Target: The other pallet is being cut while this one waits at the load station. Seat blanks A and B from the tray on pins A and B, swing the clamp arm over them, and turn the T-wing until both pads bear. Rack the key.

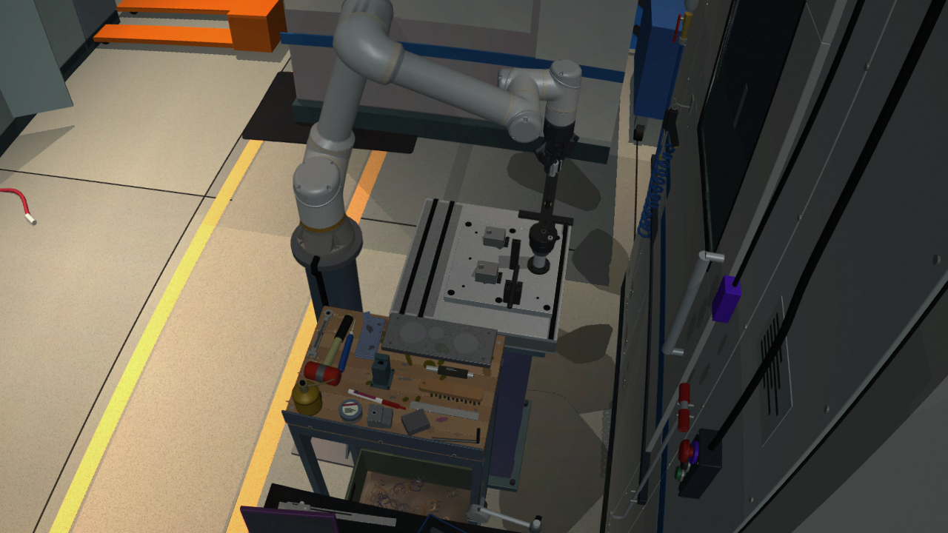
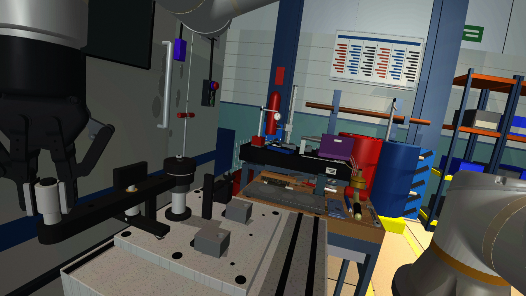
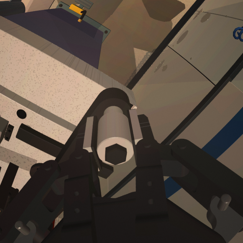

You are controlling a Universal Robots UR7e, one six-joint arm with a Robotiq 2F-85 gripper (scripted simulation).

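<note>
My gripper (image 2: pixel 48 197) (image 3: pixel 113 136) (image 1: pixel 551 169) has both finger pads clamped on the pale cylindrical knob (image 2: pixel 48 200) (image 3: pixel 114 138) that stands up from the free end of the black clamp arm (image 2: pixel 110 200) (image 1: pixel 547 195). The arm reaches out past the far edge of the pallet plate (image 1: pixel 507 262), away from the blanks. Its other end sits at the black-capped pivot post (image 2: pixel 179 184) (image 1: pixel 542 242). Two grey blanks (image 2: pixel 211 241) (image 2: pixel 238 210) (image 1: pixel 496 235) (image 1: pixel 488 270) sit on the plate. I cannot tell whether they are down on their pins.
The wooden tool cart (image 1: pixel 398 378) stands against the pallet's near end with a dark tray (image 1: pixel 439 338), a mallet, an oil can and small tools on it. The machine enclosure wall (image 1: pixel 795 265) runs close along the right. The robot's base (image 1: pixel 325 245) stands to the left.
</note>
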